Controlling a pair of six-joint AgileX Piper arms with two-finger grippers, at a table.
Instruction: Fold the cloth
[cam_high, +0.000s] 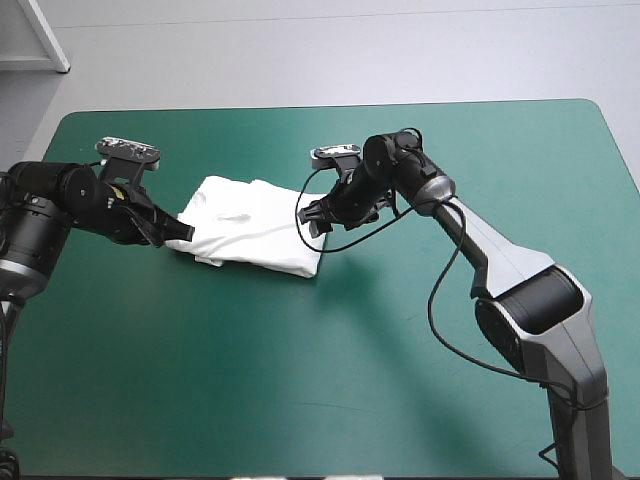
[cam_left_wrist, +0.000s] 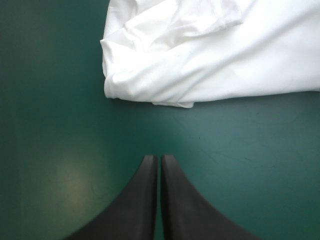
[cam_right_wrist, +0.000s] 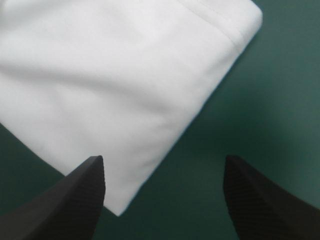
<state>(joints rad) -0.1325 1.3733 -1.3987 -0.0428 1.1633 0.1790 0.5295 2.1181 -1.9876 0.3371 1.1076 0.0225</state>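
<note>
White short-sleeved T-shirt (cam_high: 255, 225): soft matt cloth, creased, hem stitched. Teal-green table cover (cam_high: 300, 380): smooth, faint sheen under light. Black fin-shaped fingers (cam_right_wrist: 75, 200) of right gripper (cam_right_wrist: 163, 160): finely ribbed, matt. Those of left gripper (cam_left_wrist: 159, 158): smooth, dull satin.

The left arm (cam_high: 60, 200) reaches in high from the left side of the T-shirt (cam_high: 255, 225), wrist angled down toward it. The left gripper (cam_left_wrist: 159, 157) has its black fingers pressed together in one point, aimed at the T-shirt's left edge and high above it, holding nothing. The right arm (cam_high: 500, 260) comes from the T-shirt's right side, elbow bent, forearm stretched toward it. The right gripper (cam_right_wrist: 164, 159) stands with fingers wide apart at the T-shirt's right edge, one finger over the T-shirt, the other beyond its edge.
</note>
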